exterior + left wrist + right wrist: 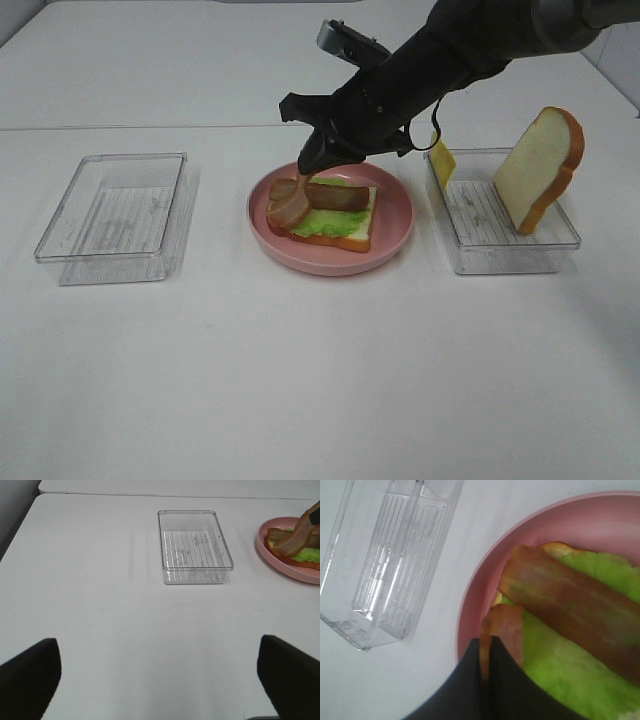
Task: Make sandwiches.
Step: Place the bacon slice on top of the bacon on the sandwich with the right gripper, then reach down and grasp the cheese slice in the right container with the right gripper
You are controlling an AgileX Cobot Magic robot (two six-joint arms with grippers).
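Pinching one end of the ham (285, 208), R gripper (308, 168) is clamped above the plate (392, 243) at its 11 o'clock rim. The ham droops onto lettuce (330, 223) beside bacon (336, 196), all on base bread (352, 241). L gripper (160, 676) is spread wide over bare table (300, 380). L tray (110, 268) sits at 9 o'clock of the plate and R tray (500, 262) at 3, w/ table strips btwn. In R tray, 2nd bread (536, 165) leans upright, and cheese (443, 160) stands at its 9 o'clock wall.

White table (320, 390); on it pink plate (396, 216) (centre), left clear tray (110, 264), right clear tray (508, 260).
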